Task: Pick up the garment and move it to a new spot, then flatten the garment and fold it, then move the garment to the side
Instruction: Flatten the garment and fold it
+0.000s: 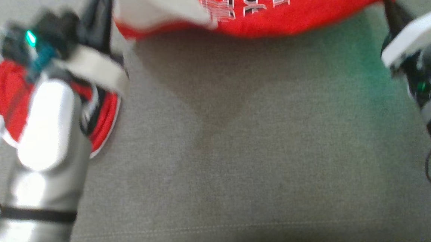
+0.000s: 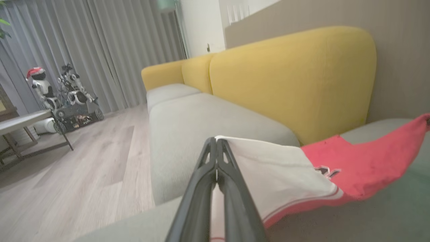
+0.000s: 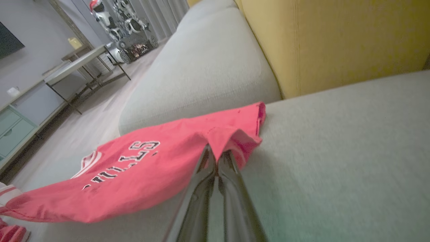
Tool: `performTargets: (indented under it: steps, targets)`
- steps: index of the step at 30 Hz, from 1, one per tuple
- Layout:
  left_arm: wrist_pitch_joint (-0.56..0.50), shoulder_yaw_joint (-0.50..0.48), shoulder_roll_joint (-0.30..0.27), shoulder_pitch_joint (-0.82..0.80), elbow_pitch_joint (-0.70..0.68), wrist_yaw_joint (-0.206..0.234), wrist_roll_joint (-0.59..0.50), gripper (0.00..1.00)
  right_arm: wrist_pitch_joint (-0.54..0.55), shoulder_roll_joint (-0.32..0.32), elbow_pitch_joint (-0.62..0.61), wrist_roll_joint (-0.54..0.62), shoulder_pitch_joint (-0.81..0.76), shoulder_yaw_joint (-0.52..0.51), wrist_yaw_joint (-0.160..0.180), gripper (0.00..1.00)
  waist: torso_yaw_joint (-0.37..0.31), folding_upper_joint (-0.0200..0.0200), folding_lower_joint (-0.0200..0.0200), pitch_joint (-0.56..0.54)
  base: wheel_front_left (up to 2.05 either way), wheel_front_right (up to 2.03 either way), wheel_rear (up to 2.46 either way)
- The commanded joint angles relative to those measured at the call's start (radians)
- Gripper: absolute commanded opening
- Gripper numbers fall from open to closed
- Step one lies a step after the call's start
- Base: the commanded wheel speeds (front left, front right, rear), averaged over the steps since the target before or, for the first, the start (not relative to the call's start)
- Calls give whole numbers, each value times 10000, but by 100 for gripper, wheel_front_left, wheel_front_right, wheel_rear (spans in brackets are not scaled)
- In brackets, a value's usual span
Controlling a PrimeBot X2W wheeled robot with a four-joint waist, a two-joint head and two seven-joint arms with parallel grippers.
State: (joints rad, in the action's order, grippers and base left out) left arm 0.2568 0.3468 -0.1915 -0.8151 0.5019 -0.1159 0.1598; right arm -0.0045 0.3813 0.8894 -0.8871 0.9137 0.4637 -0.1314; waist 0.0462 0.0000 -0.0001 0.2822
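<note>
A red basketball jersey with white trim, its black-and-white lettering readable as "ULLS", hangs stretched above a grey fabric sofa seat. The left pincer is clamped tight on the jersey's white-edged corner and the right pincer is closed on a red corner of it. A crumpled red-and-white cloth lies on the seat beneath the left forearm, and yellow upholstered backrests stand behind.
</note>
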Motion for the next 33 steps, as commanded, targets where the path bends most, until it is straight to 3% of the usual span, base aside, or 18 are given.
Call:
performTargets:
  steps: [1,7,17,24,33]
  targets:
    - [48,-178,-485,73,-173,-34,17,0,204,144,-154,-214,-278,206,7,0,119,0,1,-595,0,0,0]
    - [48,944,-852,1999,583,-136,342,0,1092,489,-76,-769,-1653,1083,7,0,221,0,1,-1463,0,0,0]
    - [-179,2634,-2001,3236,698,-145,1522,0,1634,1303,9,-507,-2567,2259,7,0,358,0,1,-2249,0,0,0]
    - [-477,2784,-2702,3857,-258,-146,1939,0,1790,1695,-68,-543,-2919,2670,7,0,450,0,1,-2638,0,0,0]
    - [-2682,4074,-4130,4686,-3063,-147,3435,0,2582,2660,-838,-926,-3755,3566,7,0,660,0,1,-3008,0,0,0]
